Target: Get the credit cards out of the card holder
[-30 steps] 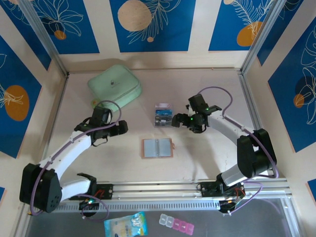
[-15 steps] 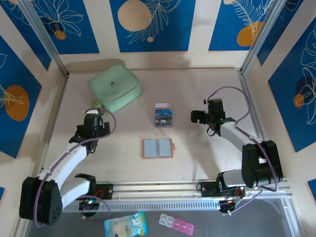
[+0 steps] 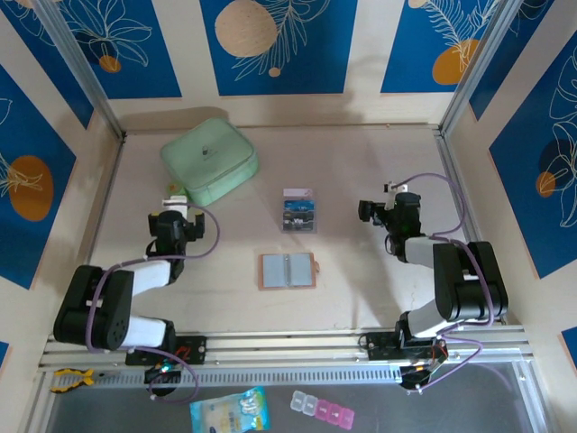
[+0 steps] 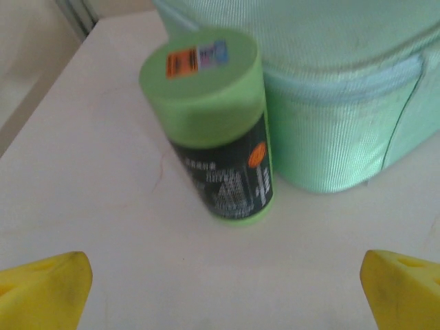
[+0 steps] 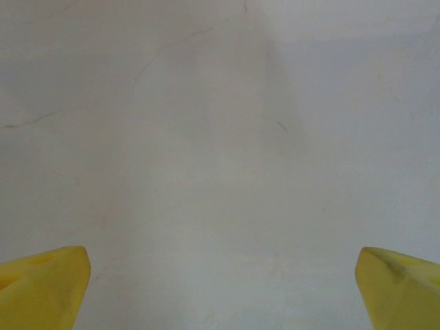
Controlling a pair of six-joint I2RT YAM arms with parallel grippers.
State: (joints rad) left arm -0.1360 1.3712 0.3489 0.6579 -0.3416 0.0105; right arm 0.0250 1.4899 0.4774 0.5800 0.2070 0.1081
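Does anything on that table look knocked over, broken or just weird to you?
Nothing stands out. The card holder lies open and flat mid-table, with the credit cards in a small pile just beyond it. A green-capped bottle sits close beside the mint-green case. I see nothing spilled or damaged.

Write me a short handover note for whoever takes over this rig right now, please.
Left gripper: open, empty, facing a green bottle beside the mint-green zip case.
Right gripper: open, empty, over bare table.
Card holder: lies open flat mid-table, between the arms.
Credit cards: stacked on the table just beyond it, apart from it.
Done: cards appear out; pockets look empty from above.
Left: apparently nothing; confirm no card remains.
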